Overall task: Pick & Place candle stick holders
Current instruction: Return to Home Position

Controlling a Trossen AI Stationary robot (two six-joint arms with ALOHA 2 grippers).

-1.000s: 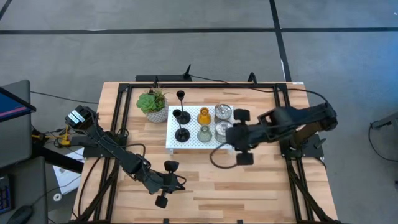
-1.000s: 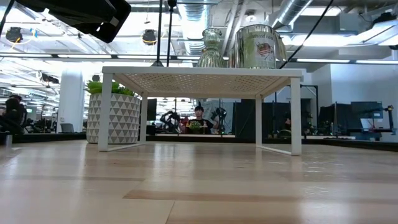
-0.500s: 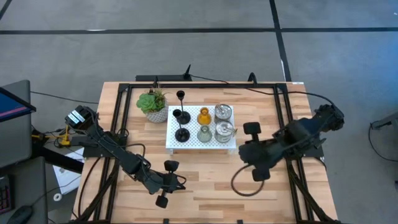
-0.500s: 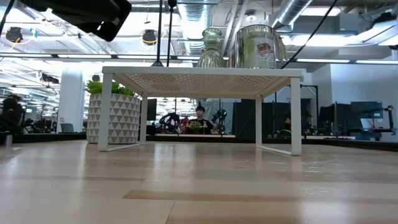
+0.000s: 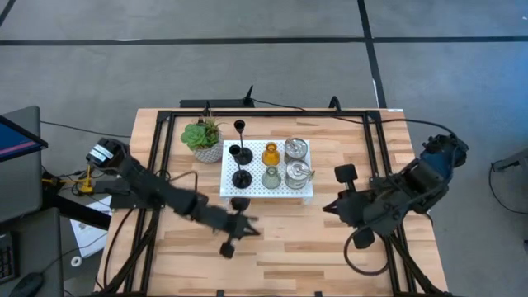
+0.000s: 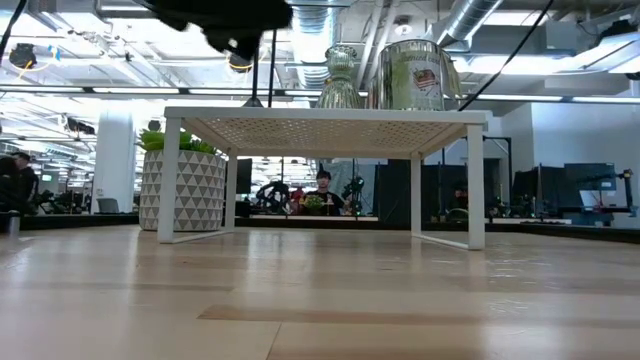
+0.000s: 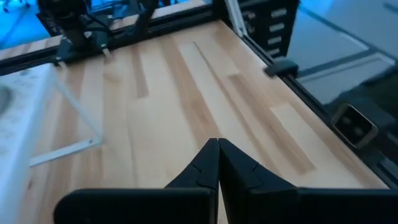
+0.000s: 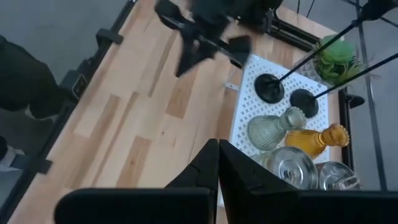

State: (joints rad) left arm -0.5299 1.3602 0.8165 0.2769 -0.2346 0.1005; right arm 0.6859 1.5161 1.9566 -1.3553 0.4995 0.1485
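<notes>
Six candle stick holders stand on the white perforated platform (image 5: 307, 195). There are two black thin-stemmed ones (image 5: 241, 177), an amber one (image 5: 271, 154), a pale green one (image 5: 271, 177) and two silvery cups (image 5: 297, 174). They also show in the right wrist view, with the pale green one (image 8: 273, 127) beside the amber one (image 8: 317, 140). My left gripper (image 5: 252, 232) is shut and empty over the table, near of the platform. My right gripper (image 5: 327, 206) is shut and empty, to the right of the platform and a little nearer.
A green potted plant (image 5: 203, 139) stands at the platform's left end. A black frame (image 5: 161, 157) runs along the table's sides and far edge. Bare wooden table (image 5: 289, 256) lies near of the platform, between the two grippers.
My right gripper has drawn back from the platform's right end, toward the table's right and near edges. My left gripper has swung toward the right and a little toward the far edge, and is now just near of the platform. The holders have stayed in place.
</notes>
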